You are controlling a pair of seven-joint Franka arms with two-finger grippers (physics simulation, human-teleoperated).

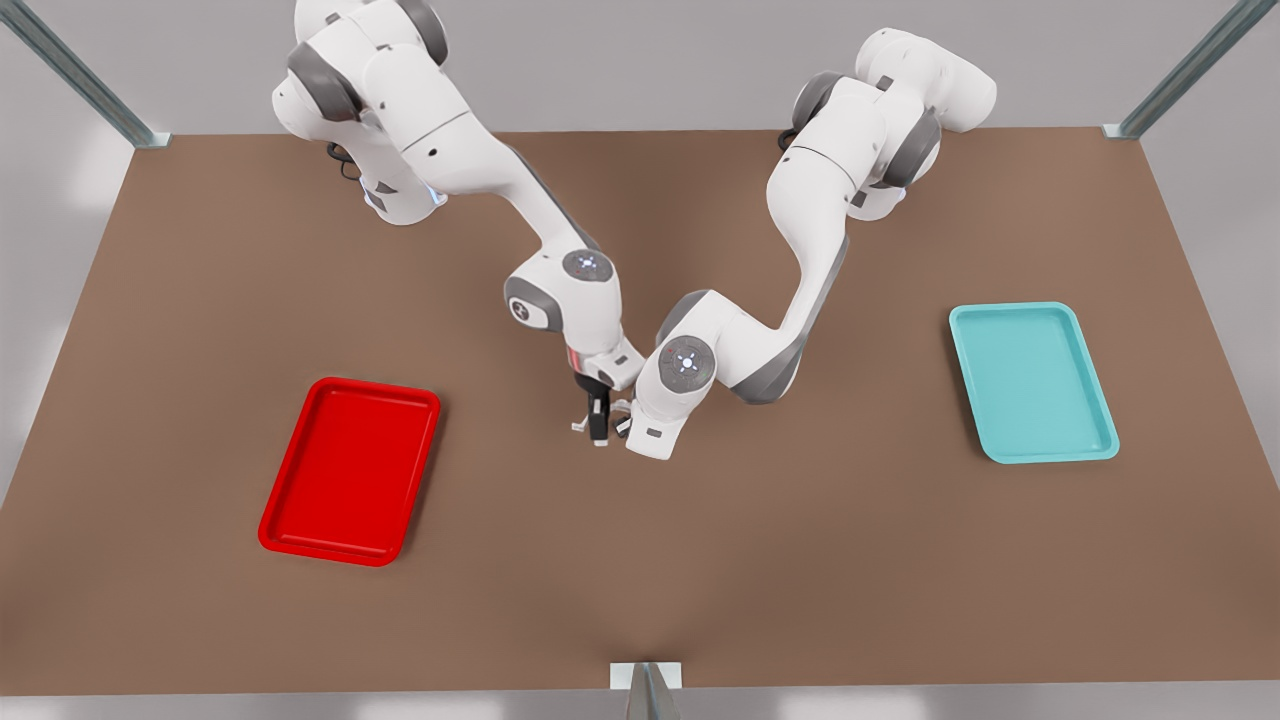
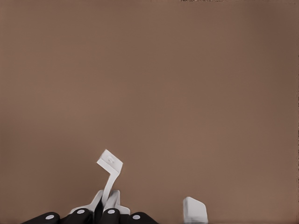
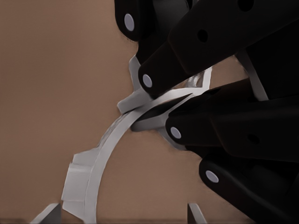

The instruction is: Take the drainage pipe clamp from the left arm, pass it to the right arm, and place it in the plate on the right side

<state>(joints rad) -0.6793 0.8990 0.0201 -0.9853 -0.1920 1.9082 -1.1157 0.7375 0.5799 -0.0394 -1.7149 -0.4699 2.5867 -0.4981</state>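
Two white Franka arms meet at the middle of the brown table (image 1: 800,560); the right arm (image 1: 470,160) reaches in from the upper left of the front view, the left arm (image 1: 800,240) from the upper right. The drainage pipe clamp (image 3: 100,154), a thin white half-ring strap, hangs between them above the table, well apart from both trays. In the right wrist view the left gripper (image 3: 161,107) is clenched on the strap, its black fingers (image 3: 196,51) pinching the curved band on both sides. In the left wrist view the left gripper (image 2: 95,213) sits at the clamp at the bottom edge of the frame, one holed tab sticking up above it. The red plate (image 1: 350,470) lies at the front view's lower left; a teal tray (image 1: 1030,385) lies at the right.
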